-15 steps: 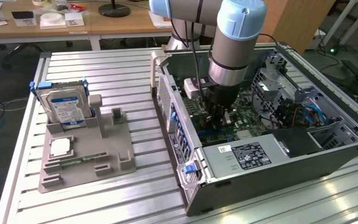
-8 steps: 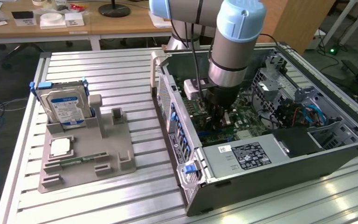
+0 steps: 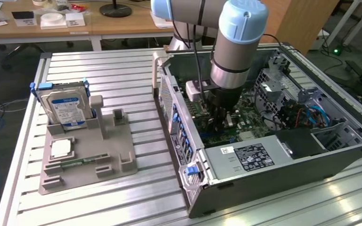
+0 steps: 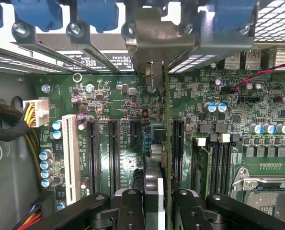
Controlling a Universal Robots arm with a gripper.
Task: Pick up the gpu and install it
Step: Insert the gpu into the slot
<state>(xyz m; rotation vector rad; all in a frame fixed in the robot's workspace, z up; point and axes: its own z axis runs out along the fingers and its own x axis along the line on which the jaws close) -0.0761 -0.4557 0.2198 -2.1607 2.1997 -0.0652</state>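
clamped edge-on in the black claw [image 4: 154, 203]: the thin green-edged gpu [image 4: 164, 143], standing upright over the green motherboard [image 4: 118, 96] among its long black slots, metal bracket toward the blue latches. beside the grey steel computer case [image 3: 275, 165], a blue-labelled hard drive [image 3: 64, 107] upright on the ribbed aluminium worktop [image 3: 105, 70]; label writing unreadable.

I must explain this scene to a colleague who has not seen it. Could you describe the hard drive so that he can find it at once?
Start at the open computer case on the slatted metal table. Toward the exterior view's left lies a grey holder tray; the hard drive stands upright at its far end. Its blue-and-white label and blue side rails set it apart from the tray's grey posts.
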